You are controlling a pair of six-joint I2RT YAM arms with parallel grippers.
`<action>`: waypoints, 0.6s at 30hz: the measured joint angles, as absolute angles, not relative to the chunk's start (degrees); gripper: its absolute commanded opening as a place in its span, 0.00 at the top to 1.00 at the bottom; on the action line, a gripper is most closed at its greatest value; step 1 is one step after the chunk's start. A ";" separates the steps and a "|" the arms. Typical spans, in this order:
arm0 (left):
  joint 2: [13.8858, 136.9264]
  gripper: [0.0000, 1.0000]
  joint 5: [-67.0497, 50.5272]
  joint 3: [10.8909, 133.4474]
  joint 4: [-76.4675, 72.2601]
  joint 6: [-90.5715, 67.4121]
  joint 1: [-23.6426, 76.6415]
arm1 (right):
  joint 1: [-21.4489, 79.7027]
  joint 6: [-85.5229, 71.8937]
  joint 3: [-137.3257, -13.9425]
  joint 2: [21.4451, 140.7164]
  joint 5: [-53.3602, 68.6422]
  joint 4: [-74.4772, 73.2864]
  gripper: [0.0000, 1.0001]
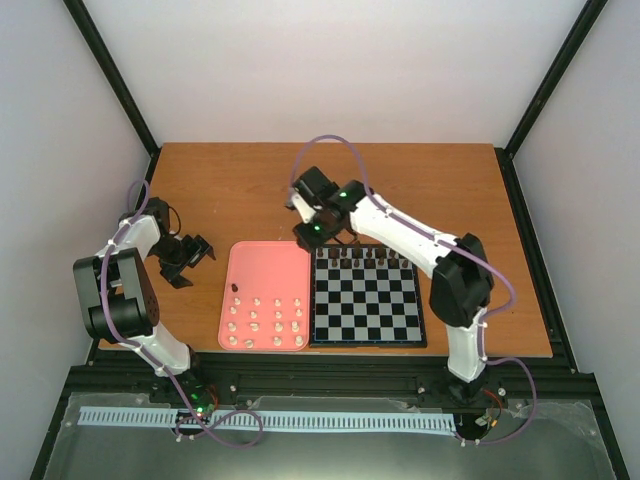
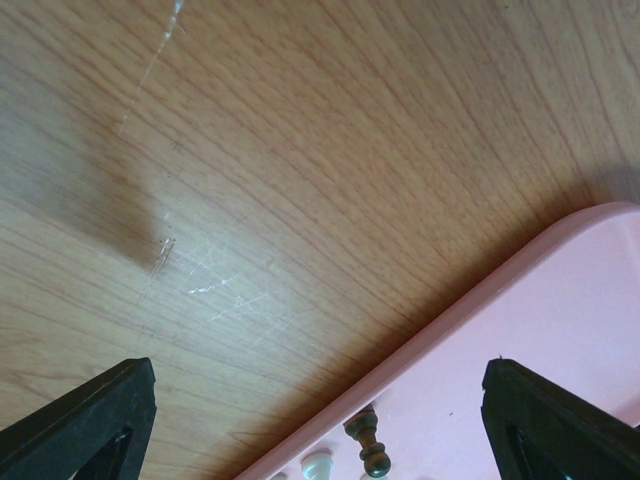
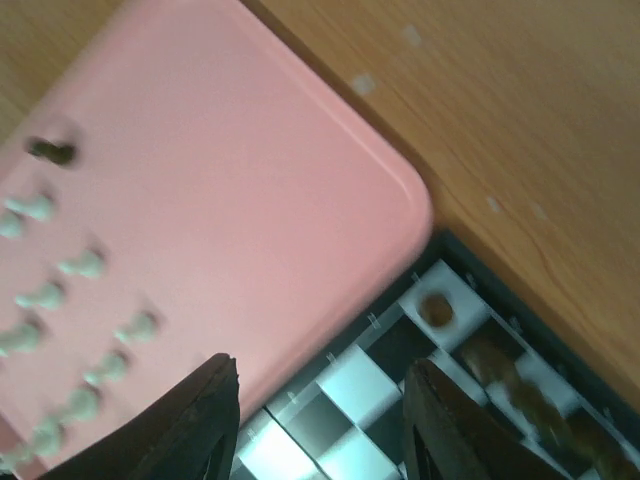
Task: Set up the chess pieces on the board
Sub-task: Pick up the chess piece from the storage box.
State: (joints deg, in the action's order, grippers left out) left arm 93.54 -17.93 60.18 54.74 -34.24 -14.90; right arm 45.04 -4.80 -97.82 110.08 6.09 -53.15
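1. We judge the dark side close to finished. The dark pieces stand along the far edge of the board, and one of them fills the far-left corner square.
2. The right gripper hangs over that corner with its fingers apart and nothing between them, so the corner piece stands free.
3. A lone dark piece is on the pink tray near its left rim. The white pieces stand in rows at the tray's near end, and we see none on the board.
4. The next move, as we read it, is to fetch that lone dark piece. The arm should rise straight up off the corner and cross the tray. Then it should come down with its fingers either side of the small peg and close low on it.
5. The left gripper is spread wide and empty over the table, just beside the tray's left rim. The dark peg is near it, so it could make the pick instead.
6. On edges, the tray and board lie side by side, and we see no gap between them. The tray's raised rim must be cleared on every crossing.
7. On room, the far rows are crowded, so a sideways drift risks toppling neighbouring pieces. The board's near rows give freer approach for the white pieces.
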 measured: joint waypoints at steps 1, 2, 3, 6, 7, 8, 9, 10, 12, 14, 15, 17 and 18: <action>93.54 0.00 -17.87 60.18 54.74 -34.24 -14.90 | 45.87 -4.67 -100.55 111.46 6.61 -53.39 0.52; 93.56 0.00 -17.82 60.18 54.74 -34.22 -14.90 | 46.74 -4.38 -103.85 113.34 7.16 -53.65 0.51; 93.60 0.00 -17.78 60.18 54.74 -34.24 -14.90 | 47.57 -4.12 -106.94 115.37 7.66 -53.80 0.51; 93.65 0.00 -17.58 60.23 54.76 -34.24 -14.90 | 50.65 -2.96 -118.85 124.77 9.80 -53.71 0.51; 93.65 0.00 -17.52 60.23 54.76 -34.24 -14.90 | 51.55 -2.72 -121.54 127.42 10.74 -53.78 0.51; 93.65 0.00 -17.47 60.25 54.76 -34.24 -14.90 | 52.56 -2.46 -124.57 130.50 11.88 -54.04 0.51; 93.65 0.00 -17.43 60.25 54.76 -34.24 -14.90 | 53.30 -2.33 -126.30 132.64 12.84 -54.00 0.51; 93.65 0.00 -17.41 60.27 54.76 -34.24 -14.90 | 54.08 -2.17 -128.05 134.80 13.98 -54.22 0.51; 93.65 0.00 -17.41 60.27 54.78 -34.24 -14.90 | 55.31 -1.93 -129.64 137.80 16.01 -54.24 0.51; 93.65 0.00 -17.43 60.27 54.78 -34.24 -14.90 | 56.38 -1.76 -130.13 139.50 17.78 -54.28 0.51; 93.65 0.00 -17.47 60.27 54.78 -34.24 -14.90 | 56.86 -1.69 -130.41 140.07 18.59 -54.33 0.51; 93.65 0.00 -17.52 60.27 54.78 -34.24 -14.90 | 57.60 -1.61 -131.07 140.86 19.92 -54.17 0.51; 93.65 0.00 -17.61 60.27 54.78 -34.24 -14.90 | 57.91 -1.56 -131.37 141.10 20.53 -54.11 0.51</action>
State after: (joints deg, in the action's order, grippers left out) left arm 93.65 -17.61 60.27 54.78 -34.24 -14.90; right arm 57.91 -1.56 -131.37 141.10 20.53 -54.11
